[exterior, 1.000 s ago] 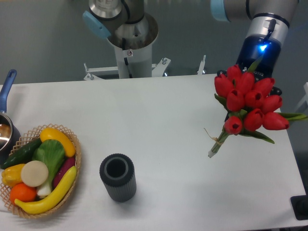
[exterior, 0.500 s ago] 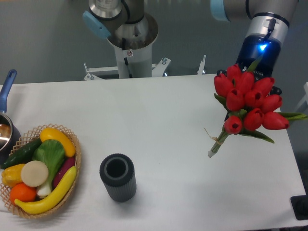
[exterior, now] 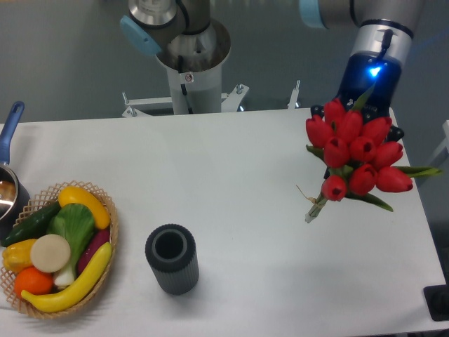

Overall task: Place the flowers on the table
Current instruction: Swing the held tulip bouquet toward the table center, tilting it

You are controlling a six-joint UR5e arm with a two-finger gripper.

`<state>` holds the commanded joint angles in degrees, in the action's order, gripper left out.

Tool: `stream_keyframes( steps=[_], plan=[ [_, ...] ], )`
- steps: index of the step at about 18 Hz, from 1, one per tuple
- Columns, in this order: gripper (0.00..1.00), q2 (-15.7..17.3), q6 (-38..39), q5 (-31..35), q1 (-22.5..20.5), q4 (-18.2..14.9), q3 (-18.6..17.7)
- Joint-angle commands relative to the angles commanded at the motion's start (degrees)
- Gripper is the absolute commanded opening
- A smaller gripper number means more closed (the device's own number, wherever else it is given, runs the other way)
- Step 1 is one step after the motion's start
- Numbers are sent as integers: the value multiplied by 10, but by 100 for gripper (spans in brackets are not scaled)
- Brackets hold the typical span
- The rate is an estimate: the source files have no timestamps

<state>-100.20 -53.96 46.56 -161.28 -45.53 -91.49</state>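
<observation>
The flowers [exterior: 354, 151], a bunch of red tulips with green leaves, hang tilted over the right side of the white table [exterior: 231, 168]. Their tied stems [exterior: 314, 208] point down and left, ending well above the tabletop. My gripper [exterior: 372, 111] is directly behind the tulip heads, under the blue-lit wrist [exterior: 370, 70]. Its fingers are mostly hidden by the blooms, and it holds the bunch.
A dark grey ribbed cylinder [exterior: 172, 258] stands open-topped at front centre. A wicker basket of vegetables [exterior: 62, 247] sits at the front left, with a blue-handled pot [exterior: 8, 184] behind it. The robot base [exterior: 189, 56] rises behind the table's far edge.
The arm has shifted the flowers slightly left and down, away from the right edge. Everything else is unmoved.
</observation>
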Motion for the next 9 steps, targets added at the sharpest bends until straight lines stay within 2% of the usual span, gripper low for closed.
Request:
stream_keyframes(
  steps=[2,5,9],
  plan=[
    [32,-1,0,45,16,0,0],
    [32,-4,-2,172,60,0,-1],
    [32,-16,-3,242,88,-1,-4]
  ],
)
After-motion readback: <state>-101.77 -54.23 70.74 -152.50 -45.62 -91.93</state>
